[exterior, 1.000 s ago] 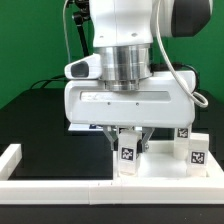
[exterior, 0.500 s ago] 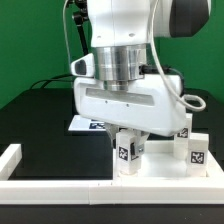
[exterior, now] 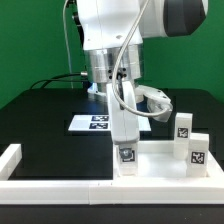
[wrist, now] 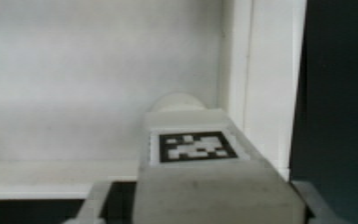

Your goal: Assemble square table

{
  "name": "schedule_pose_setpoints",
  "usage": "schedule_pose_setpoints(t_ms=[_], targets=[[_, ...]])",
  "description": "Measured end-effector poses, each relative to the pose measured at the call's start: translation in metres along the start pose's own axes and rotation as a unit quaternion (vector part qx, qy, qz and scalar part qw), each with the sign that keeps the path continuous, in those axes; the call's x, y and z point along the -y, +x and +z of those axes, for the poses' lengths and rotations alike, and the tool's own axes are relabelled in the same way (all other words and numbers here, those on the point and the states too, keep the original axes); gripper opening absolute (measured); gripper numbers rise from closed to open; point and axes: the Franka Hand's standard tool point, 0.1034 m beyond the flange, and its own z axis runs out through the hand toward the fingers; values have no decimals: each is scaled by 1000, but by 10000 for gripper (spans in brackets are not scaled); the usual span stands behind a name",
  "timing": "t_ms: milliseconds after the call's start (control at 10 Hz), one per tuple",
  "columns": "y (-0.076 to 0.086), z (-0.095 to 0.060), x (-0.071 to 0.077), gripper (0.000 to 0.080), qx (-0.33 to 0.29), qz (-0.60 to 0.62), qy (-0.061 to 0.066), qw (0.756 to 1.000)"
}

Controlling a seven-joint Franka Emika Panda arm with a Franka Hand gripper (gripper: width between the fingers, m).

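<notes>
Rotated since before, jaws (exterior: 125,152) stand slightly spread around the upright leg (exterior: 126,160) on tabletop (exterior: 160,160).

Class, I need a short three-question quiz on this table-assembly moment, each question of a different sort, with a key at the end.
1. True or false: the tool stands over a tagged leg on the tabletop.
2. How many other legs stand apart at the exterior view's right?
A) none B) two C) four
3. Fill in: the flat sheet of tags behind the arm is the ______ board.

Key:
1. True.
2. B: one leg behind, one leg nearer.
3. Marker: the marker board lies on the black table.
</notes>
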Motion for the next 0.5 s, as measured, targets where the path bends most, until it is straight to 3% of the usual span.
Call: schedule_pose_setpoints(t_ms=[100,200,300,400,500], targets=[[-1,0,1,387,-4,-46,2,999],[-5,2,2,565,-12,-113,7,993],[-7,-1,5,565,-17,-210,7,977],[-8,-1,6,632,-17,-269,7,963],[-7,0,5,644,-17,-277,6,961]])
